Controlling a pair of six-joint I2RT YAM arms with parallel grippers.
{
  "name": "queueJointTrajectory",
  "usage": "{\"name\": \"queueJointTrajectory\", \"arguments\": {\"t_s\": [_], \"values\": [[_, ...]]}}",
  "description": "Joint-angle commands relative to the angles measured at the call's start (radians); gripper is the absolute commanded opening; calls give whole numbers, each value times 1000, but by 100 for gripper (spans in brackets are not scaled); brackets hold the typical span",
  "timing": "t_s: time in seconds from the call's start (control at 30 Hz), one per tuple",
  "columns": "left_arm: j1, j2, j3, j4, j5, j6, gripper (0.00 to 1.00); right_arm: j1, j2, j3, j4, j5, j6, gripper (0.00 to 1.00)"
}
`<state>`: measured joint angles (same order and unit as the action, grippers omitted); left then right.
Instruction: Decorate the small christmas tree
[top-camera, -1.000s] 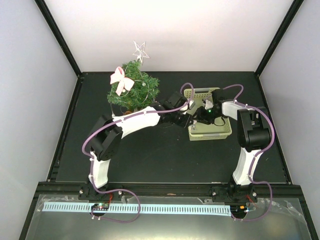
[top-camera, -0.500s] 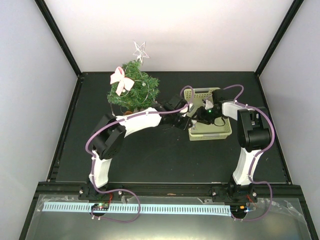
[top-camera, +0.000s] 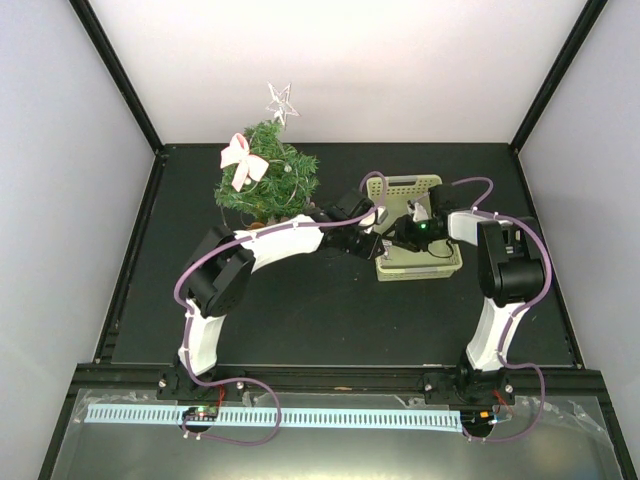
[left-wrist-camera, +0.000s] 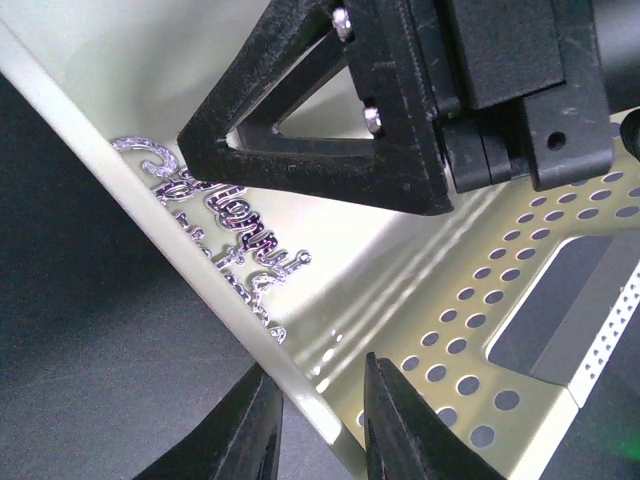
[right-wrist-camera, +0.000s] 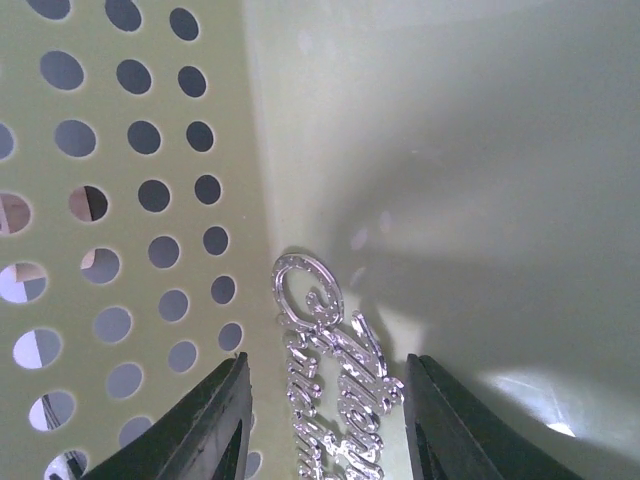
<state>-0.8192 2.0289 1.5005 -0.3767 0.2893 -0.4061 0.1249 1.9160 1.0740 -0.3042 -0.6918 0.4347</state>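
The small christmas tree (top-camera: 268, 182) stands at the back left with a pink bow (top-camera: 240, 160) and a silver star (top-camera: 281, 102) on it. A silver glitter script ornament (right-wrist-camera: 335, 385) lies on the floor of the pale green basket (top-camera: 440, 265), next to its perforated wall. It also shows in the left wrist view (left-wrist-camera: 225, 215). My right gripper (right-wrist-camera: 325, 425) is open inside the basket, its fingers on either side of the ornament. My left gripper (left-wrist-camera: 322, 420) straddles the basket's left wall (left-wrist-camera: 120, 180), its jaws narrowed on it.
The basket sits right of centre on the black table (top-camera: 300, 310). Both arms meet at it, the left forearm (top-camera: 280, 240) passing just in front of the tree's base. Grey walls enclose the table on three sides.
My left gripper has dipped slightly at the basket's left wall. My right gripper has turned slightly inside the basket. The tree has not moved.
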Motion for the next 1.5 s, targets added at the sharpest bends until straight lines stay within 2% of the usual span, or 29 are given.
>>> {"name": "queueJointTrajectory", "arguments": {"t_s": [0.0,0.67,0.93,1.47], "values": [[0,13,4,30,17,2,23,19,-43,-26,50,-121,44,43],[0,0,0,35,3,7,22,18,-71,-85,76,-191,48,43],[-1,-6,-7,43,6,4,22,18,-63,-59,-5,-30,-18,43],[0,-8,-10,44,9,0,22,17,-75,-65,-18,42,-43,34]]}}
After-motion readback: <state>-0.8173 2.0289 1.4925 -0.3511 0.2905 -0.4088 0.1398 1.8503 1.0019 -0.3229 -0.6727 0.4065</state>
